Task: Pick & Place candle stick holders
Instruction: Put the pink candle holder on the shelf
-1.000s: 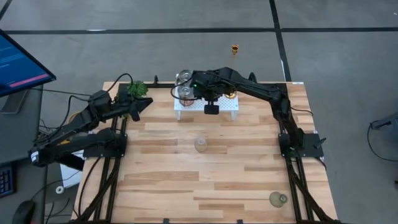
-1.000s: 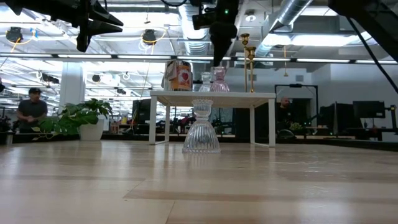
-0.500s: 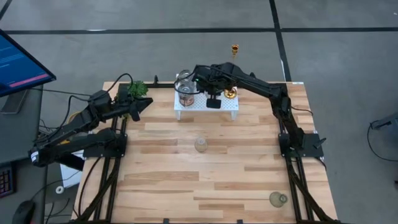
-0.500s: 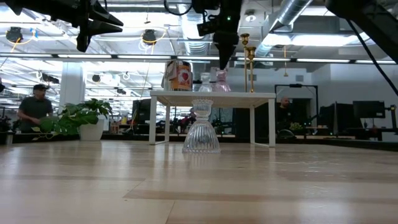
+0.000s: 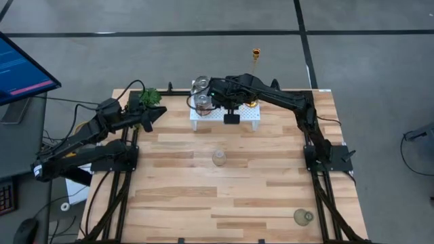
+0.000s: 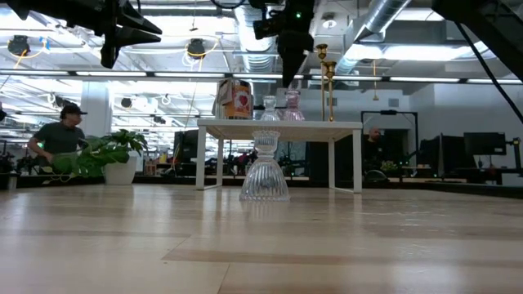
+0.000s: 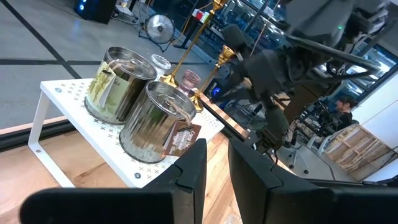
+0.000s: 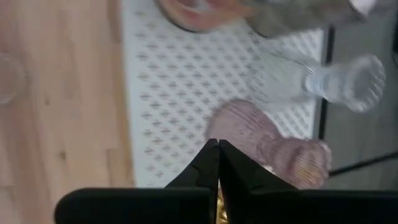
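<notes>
Two tall gold candle stick holders (image 6: 327,82) with thin stems stand on their bases on the white perforated shelf (image 5: 247,120) at the table's far middle. They also show in the left wrist view (image 7: 217,59), and one base shows in the high view (image 5: 252,103). My right gripper (image 5: 230,118) is shut and empty. It hangs above the shelf's middle, beside the holders and over a pink vase (image 8: 267,146). My left gripper (image 5: 160,112) is open and empty and waits at the table's far left.
Two tin cans (image 7: 149,118), a clear glass vase (image 8: 323,81) and the pink vase (image 6: 288,104) share the shelf. A clear glass vase (image 5: 219,157) stands mid-table. A glass piece (image 5: 303,217) lies near right. A small plant (image 5: 150,97) stands far left. A person (image 6: 59,135) is behind.
My right gripper, shut throughout, has dipped down and toward the table's far edge over the shelf. It has then come back up and toward the near edge, to about where it began. The things on the shelf have not moved.
</notes>
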You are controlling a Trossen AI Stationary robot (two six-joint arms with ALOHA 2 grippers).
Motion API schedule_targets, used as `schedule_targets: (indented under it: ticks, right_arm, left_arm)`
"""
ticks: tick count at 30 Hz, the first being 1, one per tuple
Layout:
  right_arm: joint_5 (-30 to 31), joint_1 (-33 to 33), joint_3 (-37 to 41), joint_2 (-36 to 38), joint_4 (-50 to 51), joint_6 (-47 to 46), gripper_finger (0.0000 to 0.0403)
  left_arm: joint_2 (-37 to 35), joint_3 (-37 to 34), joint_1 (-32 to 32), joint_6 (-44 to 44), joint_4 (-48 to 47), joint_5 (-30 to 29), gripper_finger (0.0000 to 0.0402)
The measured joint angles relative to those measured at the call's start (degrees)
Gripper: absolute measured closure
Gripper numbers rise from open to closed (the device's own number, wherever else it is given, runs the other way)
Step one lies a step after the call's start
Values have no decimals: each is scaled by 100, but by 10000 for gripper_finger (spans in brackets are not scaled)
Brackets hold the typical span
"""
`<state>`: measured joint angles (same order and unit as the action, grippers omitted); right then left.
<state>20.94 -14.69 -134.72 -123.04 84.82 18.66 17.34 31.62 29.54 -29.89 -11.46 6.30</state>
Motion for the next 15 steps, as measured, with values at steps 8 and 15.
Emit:
schedule_targets:
  ticks: [8,15]
  right_arm:
    - [10,-189,0,0,-225,231,403]
    - [9,-459,0,0,-205,260,403]
  left_arm:
    - [2,0,0,0,0,0,335]
    - [2,0,0,0,0,-1,335]
